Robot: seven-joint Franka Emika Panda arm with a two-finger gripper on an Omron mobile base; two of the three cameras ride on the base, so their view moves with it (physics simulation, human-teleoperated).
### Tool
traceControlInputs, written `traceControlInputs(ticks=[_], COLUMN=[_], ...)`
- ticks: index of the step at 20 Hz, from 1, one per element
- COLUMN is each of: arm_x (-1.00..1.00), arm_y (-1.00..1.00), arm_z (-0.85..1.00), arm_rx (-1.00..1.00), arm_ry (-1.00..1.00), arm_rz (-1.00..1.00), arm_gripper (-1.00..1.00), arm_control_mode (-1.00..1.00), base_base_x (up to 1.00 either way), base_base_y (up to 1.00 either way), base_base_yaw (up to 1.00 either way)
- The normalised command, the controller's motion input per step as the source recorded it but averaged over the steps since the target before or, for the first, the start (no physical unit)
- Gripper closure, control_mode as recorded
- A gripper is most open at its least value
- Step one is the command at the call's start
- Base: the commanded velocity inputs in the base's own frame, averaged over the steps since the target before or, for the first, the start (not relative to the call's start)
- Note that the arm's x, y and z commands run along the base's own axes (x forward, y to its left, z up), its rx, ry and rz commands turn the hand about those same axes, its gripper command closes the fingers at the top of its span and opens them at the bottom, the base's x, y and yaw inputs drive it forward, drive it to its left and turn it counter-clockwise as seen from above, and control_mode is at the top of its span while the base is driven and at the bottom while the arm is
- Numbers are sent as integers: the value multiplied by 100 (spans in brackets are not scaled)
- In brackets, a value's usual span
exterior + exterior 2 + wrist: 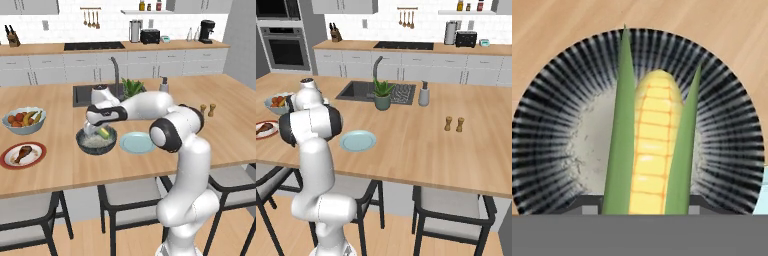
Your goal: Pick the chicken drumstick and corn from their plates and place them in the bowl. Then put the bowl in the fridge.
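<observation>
A yellow corn (654, 150) cob flanked by green husk leaves sits above a bowl (722, 130) with black-and-white ribbed sides and a pale speckled inside. On the light wood counter (60, 170), a plain light blue plate (136, 143) lies on the other side of the bowl from a red-rimmed white plate (10, 159) bearing a brown chicken drumstick (22, 153).
</observation>
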Motion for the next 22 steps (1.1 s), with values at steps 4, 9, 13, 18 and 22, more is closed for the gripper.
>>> traceControlInputs(ticks=[4, 9, 13, 18, 22], arm_x=[33, 39, 28, 31, 21], arm_y=[9, 4, 1, 19, 18], arm_z=[-27, -26, -25, -25, -16], arm_rx=[0, 0, 0, 0, 0], arm_ry=[0, 0, 0, 0, 0], arm_rz=[0, 0, 0, 0, 0], arm_gripper=[100, 100, 100, 100, 100], arm_control_mode=[-100, -100, -100, -100, -100], base_base_x=[0, 0, 0, 0, 0], base_base_y=[0, 0, 0, 0, 0], base_base_yaw=[0, 0, 0, 0, 0])
